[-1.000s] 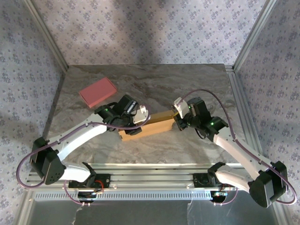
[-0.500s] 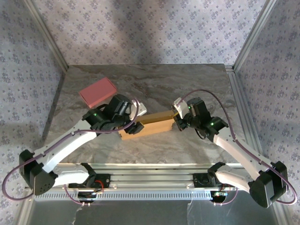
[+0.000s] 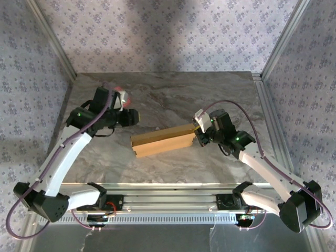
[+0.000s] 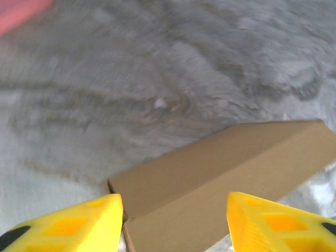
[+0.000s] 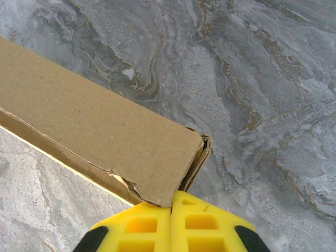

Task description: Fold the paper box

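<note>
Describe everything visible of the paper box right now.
The paper box is plain brown cardboard, folded into a long flat closed shape, lying diagonally on the marbled table, right end farther. Its right corner looks torn and frayed. The shut right claw touches that end; the open left claw hovers clear.

Matt, fibrous brown cardboard of the paper box (image 3: pixel 163 143); smooth, marble-veined grey table (image 3: pixel 173 93) surface.

Centred on table (image 3: pixel 173 94): paper box (image 3: pixel 160 142)
</note>
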Controlling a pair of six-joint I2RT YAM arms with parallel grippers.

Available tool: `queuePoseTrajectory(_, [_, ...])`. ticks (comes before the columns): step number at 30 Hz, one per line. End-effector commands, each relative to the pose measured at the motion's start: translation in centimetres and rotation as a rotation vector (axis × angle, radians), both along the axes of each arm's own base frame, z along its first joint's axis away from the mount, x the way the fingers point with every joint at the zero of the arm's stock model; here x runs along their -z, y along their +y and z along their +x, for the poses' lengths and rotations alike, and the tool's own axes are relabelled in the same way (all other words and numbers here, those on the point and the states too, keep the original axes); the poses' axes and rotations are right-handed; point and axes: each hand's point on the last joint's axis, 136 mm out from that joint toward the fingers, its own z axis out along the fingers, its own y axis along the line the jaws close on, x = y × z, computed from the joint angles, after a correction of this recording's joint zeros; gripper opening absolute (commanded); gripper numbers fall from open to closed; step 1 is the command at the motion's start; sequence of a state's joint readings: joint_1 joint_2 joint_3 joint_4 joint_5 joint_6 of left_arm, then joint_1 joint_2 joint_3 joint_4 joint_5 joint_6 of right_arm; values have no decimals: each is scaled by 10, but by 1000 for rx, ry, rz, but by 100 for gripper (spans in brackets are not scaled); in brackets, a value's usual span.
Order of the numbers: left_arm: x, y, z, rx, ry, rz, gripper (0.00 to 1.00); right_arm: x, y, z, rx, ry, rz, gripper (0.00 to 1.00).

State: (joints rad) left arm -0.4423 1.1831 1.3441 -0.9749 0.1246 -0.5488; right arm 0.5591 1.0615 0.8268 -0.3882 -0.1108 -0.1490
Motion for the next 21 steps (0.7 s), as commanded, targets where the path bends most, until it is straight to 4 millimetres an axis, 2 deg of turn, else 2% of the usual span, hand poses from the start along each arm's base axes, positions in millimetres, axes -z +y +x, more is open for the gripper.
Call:
queuePoseTrajectory(1, [26,21,-39,-277,274,-165,53,25,-8,-10,15,88,-63,0])
queuePoseTrajectory(7, [45,9,-48,-421,372,-395,56,26,-8,-10,17,91,-63,0])
queuePoseTrajectory(13, [58,4,-45,-448,397,-449,56,26,-8,-10,15,92,-68,0])
queuePoseTrajectory(21, [85,2,-46,-478,416,-489,47,27,-8,-10,15,97,-69,0])
